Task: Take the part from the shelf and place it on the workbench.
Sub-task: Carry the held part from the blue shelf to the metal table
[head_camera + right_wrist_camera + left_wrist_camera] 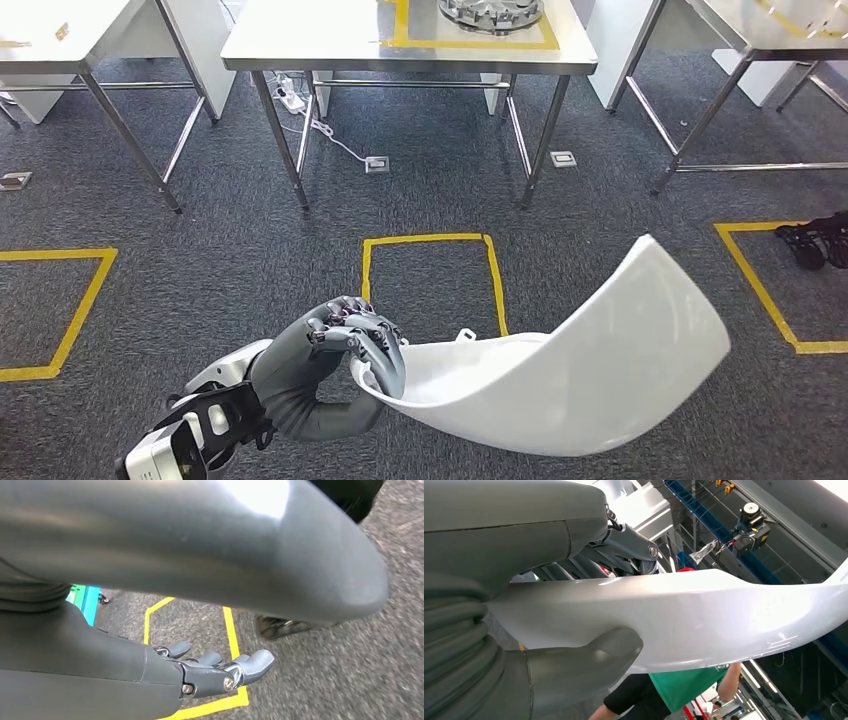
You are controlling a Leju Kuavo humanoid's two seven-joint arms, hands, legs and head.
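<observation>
The part [590, 370] is a large curved white shell. My left hand [345, 355] grips its near end, fingers curled over the rim, and carries it well above the carpet, its far end sweeping up to the right. In the left wrist view the white part [684, 620] lies clamped between the thick thumb [589, 655] and the darker fingers [624, 540]. My right hand [215, 672] hangs over the floor with its fingers apart and nothing in it. The steel workbench [330, 40] stands ahead at the top of the head view.
Yellow tape squares [430, 240] mark the grey carpet ahead and to both sides. A round metal fixture [490, 10] sits on the workbench inside a yellow outline. More steel tables [60, 50] flank it. A person in a green shirt [684, 685] stands nearby.
</observation>
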